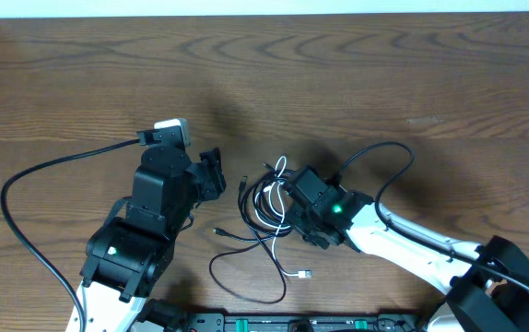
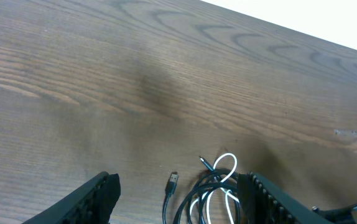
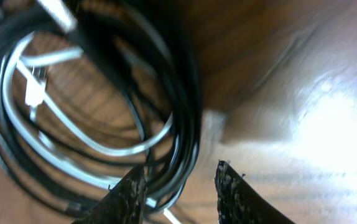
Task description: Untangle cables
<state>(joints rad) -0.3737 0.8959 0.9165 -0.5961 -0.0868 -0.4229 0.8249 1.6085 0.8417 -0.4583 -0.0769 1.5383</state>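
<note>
Where you look from overhead, the cables [image 1: 263,210] lie coiled on the surface [image 1: 384,74], right pincer [image 1: 290,198] at the coil's edge, left pincer [image 1: 215,175] nearby.
Left wrist: your fingers stand wide apart, nothing between.
Right wrist: fingers narrowly apart, black and white loops against the left one.
</note>
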